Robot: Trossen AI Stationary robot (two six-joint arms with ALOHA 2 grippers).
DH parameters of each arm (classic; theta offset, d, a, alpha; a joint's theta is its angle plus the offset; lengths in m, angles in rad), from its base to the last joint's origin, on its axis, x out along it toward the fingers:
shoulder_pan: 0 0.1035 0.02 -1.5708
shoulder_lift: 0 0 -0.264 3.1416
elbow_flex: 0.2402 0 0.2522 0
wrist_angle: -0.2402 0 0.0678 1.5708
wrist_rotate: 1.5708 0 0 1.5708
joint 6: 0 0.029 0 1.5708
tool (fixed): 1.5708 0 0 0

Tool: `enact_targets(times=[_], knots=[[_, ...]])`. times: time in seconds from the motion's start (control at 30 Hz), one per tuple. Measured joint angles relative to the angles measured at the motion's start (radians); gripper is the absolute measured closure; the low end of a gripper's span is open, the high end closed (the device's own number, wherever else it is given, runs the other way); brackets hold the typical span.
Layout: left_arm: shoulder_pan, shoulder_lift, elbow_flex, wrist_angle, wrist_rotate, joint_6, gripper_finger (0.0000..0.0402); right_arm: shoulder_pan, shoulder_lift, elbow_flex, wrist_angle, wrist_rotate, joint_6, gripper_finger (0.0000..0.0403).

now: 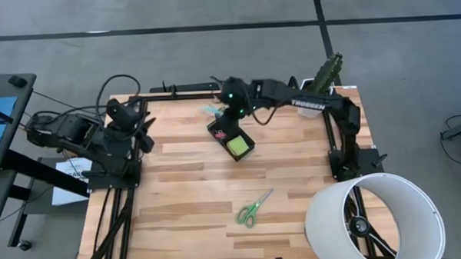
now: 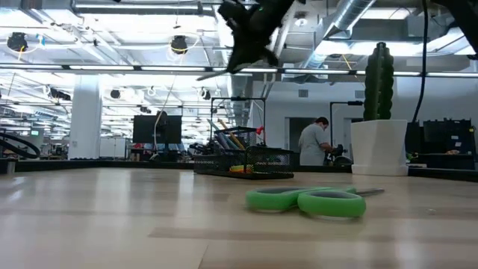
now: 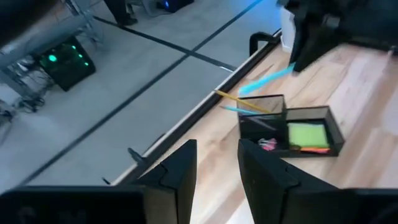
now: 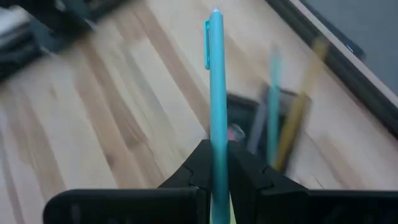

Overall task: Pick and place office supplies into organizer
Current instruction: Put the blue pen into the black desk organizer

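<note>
Your right gripper [image 4: 216, 163] is clamped on a teal pen [image 4: 215, 87], holding it above the organizer [image 1: 231, 137], which sits just toward twelve o'clock of the table's [image 1: 194, 192] centre. The cup section already holds a yellow pencil [image 3: 239, 101] and other pens leaning at angles; I judge that your pen could strike them on the way down, glance off the rim and drop onto the wood. The pen also sticks far out of the fingers, so a small wrist tilt could swing its tip off target.

Your left gripper [image 3: 216, 171] is moving in the air at nine o'clock, part open and empty. The scissors [image 1: 253, 209] lie at six o'clock, not yet stowed.

The only readable writing is "TROSSEN" on the right arm [image 1: 310, 104].
</note>
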Motion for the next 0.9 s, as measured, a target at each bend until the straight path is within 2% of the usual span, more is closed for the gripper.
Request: enact_targets(times=[0.17,0.37,0.57,0.63,0.9], knots=[[0.029,0.008,-0.001,-0.005,-0.001,0.073,0.0290,-0.029,0.024,0.075,-0.247,0.001,0.054,0.0380],[0.059,0.034,-0.002,-0.008,-0.015,0.171,0.0290,-0.047,0.053,0.079,-0.288,-0.003,0.086,0.0380],[0.090,0.059,-0.002,-0.011,-0.027,0.244,0.0290,-0.057,0.108,0.083,-0.296,-0.057,0.090,0.0380],[0.100,0.063,-0.002,-0.011,-0.033,0.257,0.0290,-0.067,0.121,0.076,-0.352,-0.071,0.094,0.0380],[0.158,0.073,-0.002,-0.018,-0.041,0.270,0.0290,-0.087,0.162,0.077,-0.373,-0.127,0.063,0.0379]])
